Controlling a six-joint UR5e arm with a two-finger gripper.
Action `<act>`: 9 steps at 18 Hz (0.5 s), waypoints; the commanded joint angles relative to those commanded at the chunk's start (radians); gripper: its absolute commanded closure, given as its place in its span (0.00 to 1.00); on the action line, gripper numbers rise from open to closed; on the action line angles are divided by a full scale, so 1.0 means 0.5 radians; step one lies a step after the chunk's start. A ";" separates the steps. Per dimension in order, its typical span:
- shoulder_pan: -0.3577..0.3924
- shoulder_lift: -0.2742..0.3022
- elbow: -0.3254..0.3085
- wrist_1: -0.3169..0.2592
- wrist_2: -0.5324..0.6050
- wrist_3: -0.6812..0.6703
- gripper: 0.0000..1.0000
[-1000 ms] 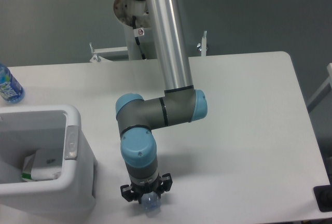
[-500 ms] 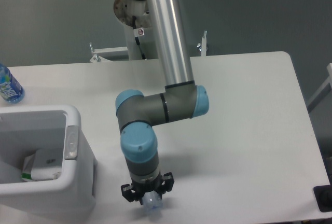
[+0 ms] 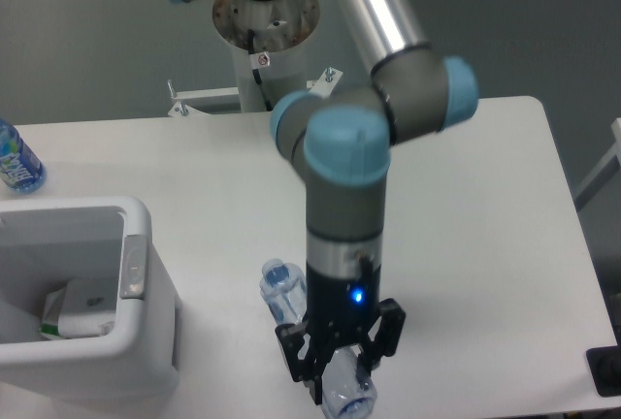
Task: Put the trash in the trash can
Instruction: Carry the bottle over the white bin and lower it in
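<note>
My gripper (image 3: 340,382) is raised above the table's front edge and shut on the long clear crushed plastic bottle (image 3: 281,288). The bottle lies slanted through the jaws, one end sticking out up-left and the other end showing below the fingers. The white trash can (image 3: 146,235) stands at the left front, well left of the gripper, with a grey tab (image 3: 133,266) on its right wall. Inside the can lies the crumpled white carton (image 3: 73,312) with green marks.
A blue-labelled bottle (image 3: 16,161) stands upright at the far left edge of the white table (image 3: 485,196), behind the trash can. The arm's base column (image 3: 264,41) rises behind the table's back edge. A dark object (image 3: 606,372) sits off the table's right front corner.
The arm has risen toward the camera and shifted right, and its wrist has turned. The crushed bottle has come up off the table with the gripper.
</note>
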 joint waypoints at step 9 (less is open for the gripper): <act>-0.457 0.184 -0.064 0.012 -0.031 0.006 0.40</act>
